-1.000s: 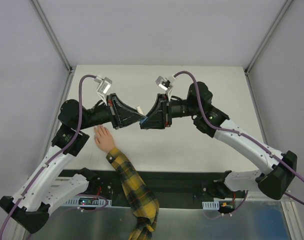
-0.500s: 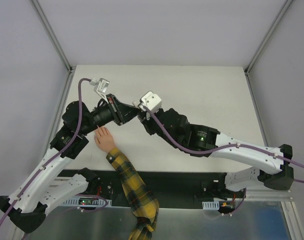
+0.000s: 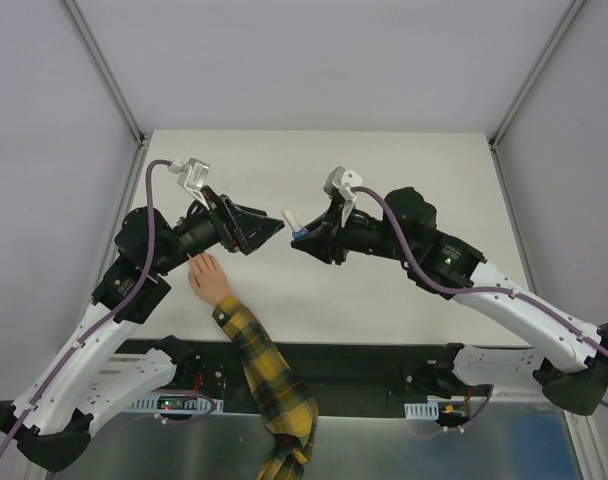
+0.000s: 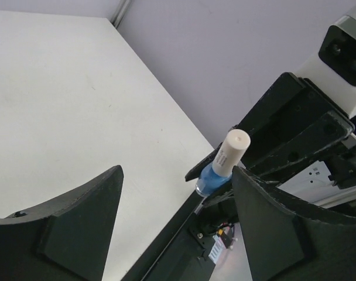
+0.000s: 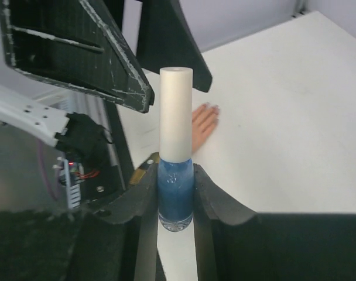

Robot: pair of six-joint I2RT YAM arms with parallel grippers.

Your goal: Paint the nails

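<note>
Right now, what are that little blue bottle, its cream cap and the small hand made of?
Small blue bottle: likely clear glass, glossy; blue liquid shows through. Tall cream cap: matte plastic, probably. Small peach hand: smooth, uniform skin suggests rubber or vinyl; uncertain.

Left end effector point(image 3: 273, 228) agape, right point(image 5: 175, 182) clamped

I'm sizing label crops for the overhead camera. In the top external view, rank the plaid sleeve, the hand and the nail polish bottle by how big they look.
1. plaid sleeve, clearly largest.
2. hand.
3. nail polish bottle, smallest, even though it is held up nearer the camera.
</note>
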